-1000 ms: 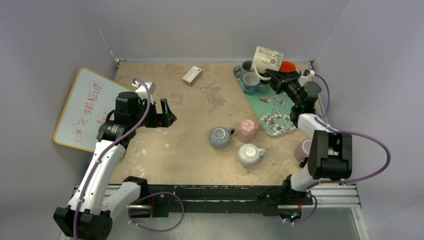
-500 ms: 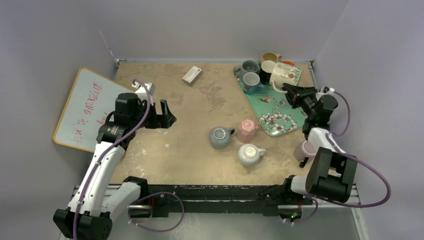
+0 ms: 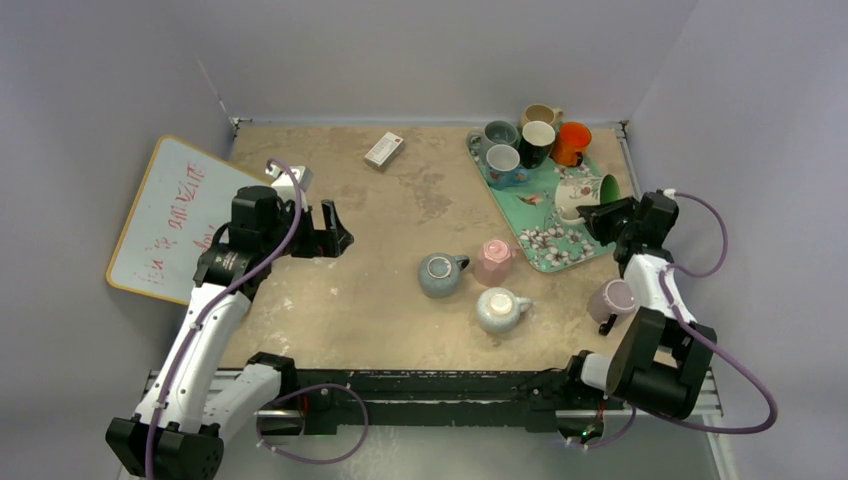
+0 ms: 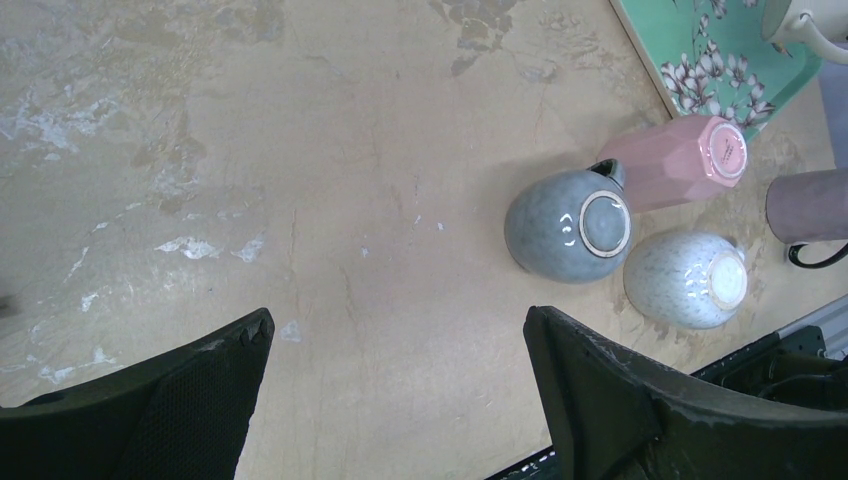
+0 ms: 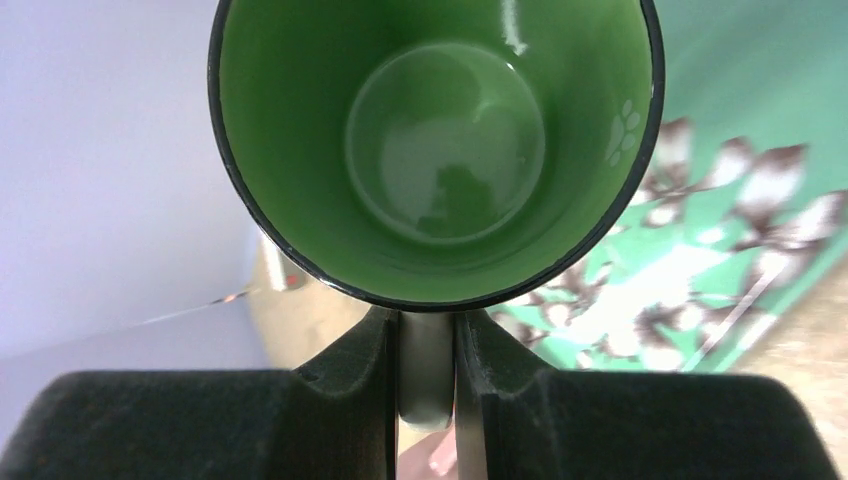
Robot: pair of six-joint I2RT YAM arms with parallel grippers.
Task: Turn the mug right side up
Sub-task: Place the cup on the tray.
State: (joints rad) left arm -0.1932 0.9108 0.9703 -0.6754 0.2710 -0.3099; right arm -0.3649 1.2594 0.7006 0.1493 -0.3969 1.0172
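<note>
Mug (image 5: 440, 140) pinched at handle between nearly closed right gripper (image 5: 425, 330), tipped sideways over right half of tray (image 5: 760, 120). Left gripper (image 4: 398, 320) spread wide, holding nothing, well left of tray.

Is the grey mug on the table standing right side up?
No, the grey mug has its ringed base facing up in the left wrist view, so it is upside down.

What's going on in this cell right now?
The right gripper is shut on the handle of a green-lined mug, holding it tilted over the tray with its mouth towards the wrist camera, so it is not yet upright. The left gripper hangs open above the table, holding nothing. A grey mug, a pink mug and a white mug sit base-up on the table.
</note>
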